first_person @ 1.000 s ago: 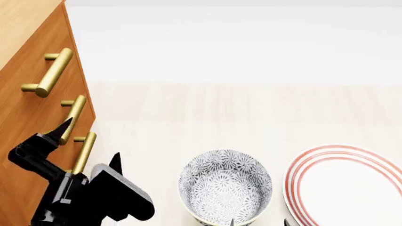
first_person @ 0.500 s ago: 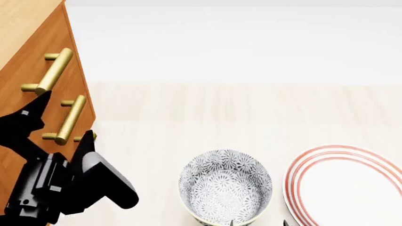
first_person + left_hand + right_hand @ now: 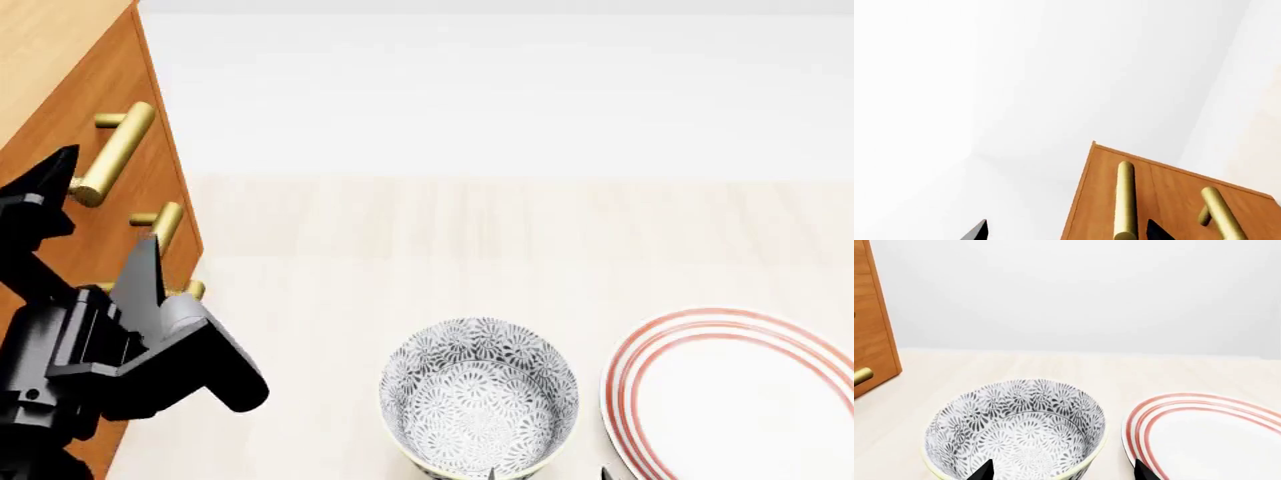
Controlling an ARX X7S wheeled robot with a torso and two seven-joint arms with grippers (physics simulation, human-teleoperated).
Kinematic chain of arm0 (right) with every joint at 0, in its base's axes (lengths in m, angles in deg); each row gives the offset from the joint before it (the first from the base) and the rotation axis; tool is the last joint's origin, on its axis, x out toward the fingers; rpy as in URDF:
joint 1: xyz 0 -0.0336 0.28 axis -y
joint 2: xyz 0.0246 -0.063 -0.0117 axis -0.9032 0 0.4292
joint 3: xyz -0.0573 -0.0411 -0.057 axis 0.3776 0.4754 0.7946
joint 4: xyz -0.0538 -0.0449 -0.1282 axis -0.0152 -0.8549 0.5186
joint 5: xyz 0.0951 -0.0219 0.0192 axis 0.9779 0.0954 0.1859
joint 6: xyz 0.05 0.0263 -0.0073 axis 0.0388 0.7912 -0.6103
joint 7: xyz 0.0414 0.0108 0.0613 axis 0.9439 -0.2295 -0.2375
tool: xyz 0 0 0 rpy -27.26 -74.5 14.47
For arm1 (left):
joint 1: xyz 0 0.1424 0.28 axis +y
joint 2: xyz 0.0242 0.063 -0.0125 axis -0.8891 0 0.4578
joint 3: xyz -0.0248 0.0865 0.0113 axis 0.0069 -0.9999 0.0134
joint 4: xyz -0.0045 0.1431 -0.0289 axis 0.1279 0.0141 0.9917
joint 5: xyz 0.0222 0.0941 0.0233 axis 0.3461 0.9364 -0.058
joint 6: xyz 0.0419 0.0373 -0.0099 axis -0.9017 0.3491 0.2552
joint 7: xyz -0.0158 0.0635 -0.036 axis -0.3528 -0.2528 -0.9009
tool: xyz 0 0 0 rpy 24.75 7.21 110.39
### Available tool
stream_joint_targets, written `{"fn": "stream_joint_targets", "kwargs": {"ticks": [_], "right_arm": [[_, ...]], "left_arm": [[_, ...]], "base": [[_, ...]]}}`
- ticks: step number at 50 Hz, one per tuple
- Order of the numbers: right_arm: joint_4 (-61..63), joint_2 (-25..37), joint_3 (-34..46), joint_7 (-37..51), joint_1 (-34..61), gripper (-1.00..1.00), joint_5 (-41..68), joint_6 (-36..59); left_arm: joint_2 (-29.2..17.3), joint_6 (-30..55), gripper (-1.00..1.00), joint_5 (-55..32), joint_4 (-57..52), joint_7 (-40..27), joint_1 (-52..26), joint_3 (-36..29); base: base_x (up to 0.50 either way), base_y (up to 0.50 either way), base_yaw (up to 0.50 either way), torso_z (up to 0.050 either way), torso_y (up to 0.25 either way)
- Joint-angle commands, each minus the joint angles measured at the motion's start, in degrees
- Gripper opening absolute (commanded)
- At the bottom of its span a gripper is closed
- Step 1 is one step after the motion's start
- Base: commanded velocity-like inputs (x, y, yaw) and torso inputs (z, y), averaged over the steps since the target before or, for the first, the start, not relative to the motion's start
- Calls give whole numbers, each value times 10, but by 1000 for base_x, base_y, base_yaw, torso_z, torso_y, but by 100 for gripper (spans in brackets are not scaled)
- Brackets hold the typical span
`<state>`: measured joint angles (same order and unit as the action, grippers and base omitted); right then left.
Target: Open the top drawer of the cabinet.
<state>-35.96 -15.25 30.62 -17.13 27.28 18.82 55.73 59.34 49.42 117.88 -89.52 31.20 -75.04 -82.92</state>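
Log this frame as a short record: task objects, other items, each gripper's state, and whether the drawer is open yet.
cabinet: orange-brown wood, at the head view's left
top drawer: shut, flush with the cabinet front
top handle: brass bar, not gripped
left gripper: open, fingers spread in front of the handles, holding nothing
right gripper: open, only fingertips visible, near the bowl
patterned bowl: upright, empty
red-ringed plate: beside the bowl, apart from it

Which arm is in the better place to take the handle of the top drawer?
The left. Its open gripper is at the cabinet, near the top drawer's handle. The right gripper is over the bowl.
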Motion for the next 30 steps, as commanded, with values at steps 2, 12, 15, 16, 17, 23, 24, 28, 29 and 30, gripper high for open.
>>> {"fn": "stream_joint_targets", "kwargs": {"ticks": [2, 12, 15, 16, 17, 23, 24, 28, 29, 30], "right_arm": [[-2, 2, 2, 2, 2, 100, 4, 0], [-1, 3, 3, 5, 2, 100, 7, 0], [1, 4, 3, 7, 2, 100, 8, 1], [1, 4, 3, 7, 2, 100, 8, 2], [3, 4, 3, 8, 2, 100, 8, 2], [-1, 4, 4, 9, 3, 100, 9, -3], [0, 5, 5, 9, 2, 100, 9, -2], [-2, 5, 6, 9, 4, 100, 10, -3], [-4, 5, 6, 9, 4, 100, 11, -4], [-4, 5, 6, 8, 4, 100, 11, -5]], "left_arm": [[1, -3, 100, 6, 28, 15, -30, -13], [-1, -19, 100, 4, 54, 29, -53, -24], [-3, -20, 100, 6, 57, 32, -56, -30], [-4, -20, 100, 7, 57, 34, -56, -32], [-5, -22, 100, 7, 58, 36, -57, -33], [-5, -33, 100, 3, 75, 40, -65, -37], [-5, -34, 100, 2, 76, 41, -65, -37], [-3, -39, 100, 0, 93, 40, -70, -38], [-2, -39, 100, -1, 95, 40, -70, -37], [-1, -40, 100, -2, 99, 40, -71, -35]], "base": [[0, 0, 0, 0, 0], [0, 0, 0, 0, 0], [0, 0, 0, 0, 0], [0, 0, 0, 0, 0], [0, 0, 0, 0, 0], [0, 0, 0, 0, 0], [0, 0, 0, 0, 0], [0, 0, 0, 0, 0], [0, 0, 0, 0, 0], [0, 0, 0, 0, 0]]}}
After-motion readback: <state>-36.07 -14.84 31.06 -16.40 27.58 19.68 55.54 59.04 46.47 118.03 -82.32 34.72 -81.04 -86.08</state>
